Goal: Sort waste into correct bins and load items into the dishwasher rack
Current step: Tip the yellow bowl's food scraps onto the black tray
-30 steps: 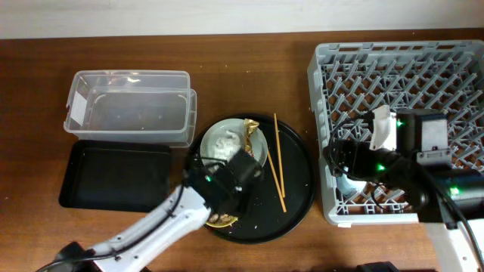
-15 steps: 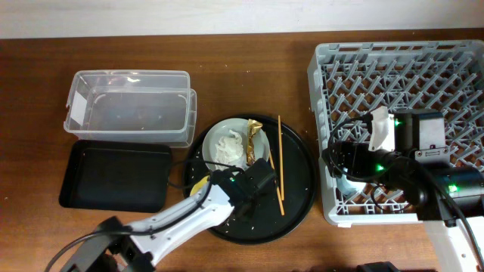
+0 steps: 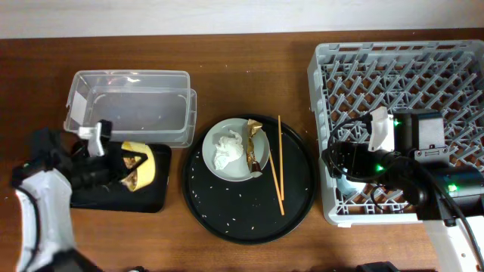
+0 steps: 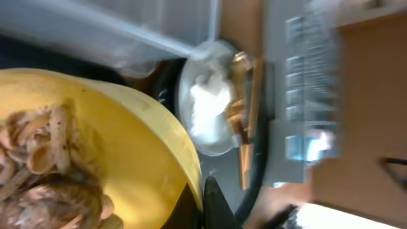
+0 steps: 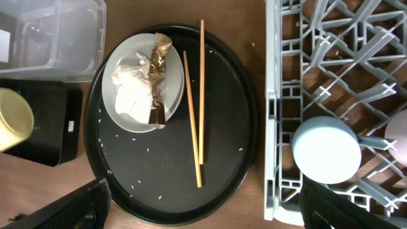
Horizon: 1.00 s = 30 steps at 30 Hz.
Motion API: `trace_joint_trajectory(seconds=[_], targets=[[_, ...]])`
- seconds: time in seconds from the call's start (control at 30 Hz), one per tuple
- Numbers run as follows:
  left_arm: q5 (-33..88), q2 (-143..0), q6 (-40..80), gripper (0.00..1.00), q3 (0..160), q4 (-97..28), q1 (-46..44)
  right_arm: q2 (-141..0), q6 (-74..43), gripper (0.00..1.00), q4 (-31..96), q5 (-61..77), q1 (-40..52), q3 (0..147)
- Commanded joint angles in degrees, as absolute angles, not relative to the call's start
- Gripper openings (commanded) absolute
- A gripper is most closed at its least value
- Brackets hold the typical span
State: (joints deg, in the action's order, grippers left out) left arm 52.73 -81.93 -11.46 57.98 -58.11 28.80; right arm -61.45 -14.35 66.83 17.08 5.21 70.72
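Waste sorting under way: my left gripper (image 3: 119, 168) is clamped on the rim of the small yellow bowl (image 3: 144, 166), holding it tipped on its side over the shallow black tray (image 3: 151, 198). Brownish food scraps (image 4: 44, 165) sit inside the bowl, so I judge the emptying not yet done. Just behind the tray stands the clear plastic tub (image 3: 128, 113). Farther right, on the round black tray (image 3: 242, 215), the grey plate (image 3: 238, 171) carries the crumpled tissue (image 3: 224, 147) and the gold foil wrapper (image 3: 253, 143), with the chopsticks (image 3: 278, 162) lying beside it. My right gripper (image 5: 203, 191) hangs with fingers apart over the dishwasher rack (image 3: 423, 68), where a light blue cup (image 5: 326, 151) sits upside down. The next move, I reckon, calls for more tilt, with the bowl's lip kept inside the tray's walls so nothing lands on the counter (image 3: 249, 75).
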Motion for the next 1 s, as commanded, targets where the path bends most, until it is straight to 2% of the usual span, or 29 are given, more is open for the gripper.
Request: trace_joint_trajectory(seconds=[0.0,0.1,0.27,0.63,0.67,0.7,0.73,0.77,0.8,0.87,0.97], targets=[[77.01,-93.97,-24.82,0.00,58.43,-57.93,34.39,-61.56,-13.98,0.94,66.67,17.41,5.61,71.44],[89.03,-101.60,-24.71,0.00,58.41,-59.33,37.41,-61.56,-13.98,0.94,66.74,17.41,5.61,71.44],[88.73,-102.65,-23.18,0.01,58.17,-61.69,41.82,-61.56,-13.98,0.94,67.07,17.41,5.61,71.44],[88.77,-102.65,-23.79,0.00,58.13,-64.23,41.41,-61.56,-13.96,0.95,67.11,17.41,5.61,71.44],[89.21,-102.65,-27.22,0.00,58.15,-64.20,40.23,-61.56,-13.96,0.95,67.11,17.41,5.61,71.44],[86.35,-102.85,-26.98,0.01,58.17,-57.65,39.75,-61.56,-13.98,0.95,67.07,17.41,5.61,71.44],[86.28,-103.68,-13.23,0.00,58.11,-58.08,39.68,-61.56,-13.98,0.95,67.16,17.43,5.61,71.44],[90.19,-103.46,-20.08,0.00,58.35,-65.30,38.76,-61.56,-13.98,0.95,67.29,17.43,5.61,71.44],[89.62,-103.37,-23.68,0.00,58.98,-63.86,38.26,-61.56,-13.98,0.95,67.26,17.63,5.61,71.44],[90.21,-103.37,-25.34,0.00,58.89,-68.23,37.82,-61.56,-13.98,0.95,67.33,17.63,5.61,71.44],[88.18,-103.48,-26.37,0.00,59.02,-66.83,37.10,-61.56,-13.98,0.96,67.37,17.63,5.61,71.44]])
